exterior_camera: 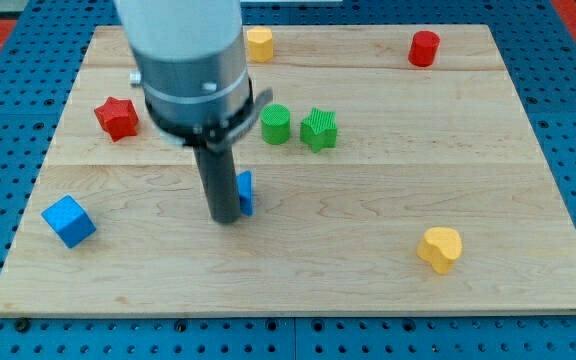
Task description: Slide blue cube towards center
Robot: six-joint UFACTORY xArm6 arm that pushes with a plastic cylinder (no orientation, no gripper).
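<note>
A blue cube [69,221] lies near the board's lower left corner. My tip [227,218] is down on the board left of centre, well to the right of that cube. A second blue block [246,192] is right beside the rod on its right, touching or nearly touching it and mostly hidden, so its shape cannot be made out.
A red star [116,117] lies at the left. A green cylinder [275,124] and a green star [319,129] sit above centre. A yellow block [259,43] and a red cylinder [423,48] are at the top, a yellow heart [440,248] at lower right.
</note>
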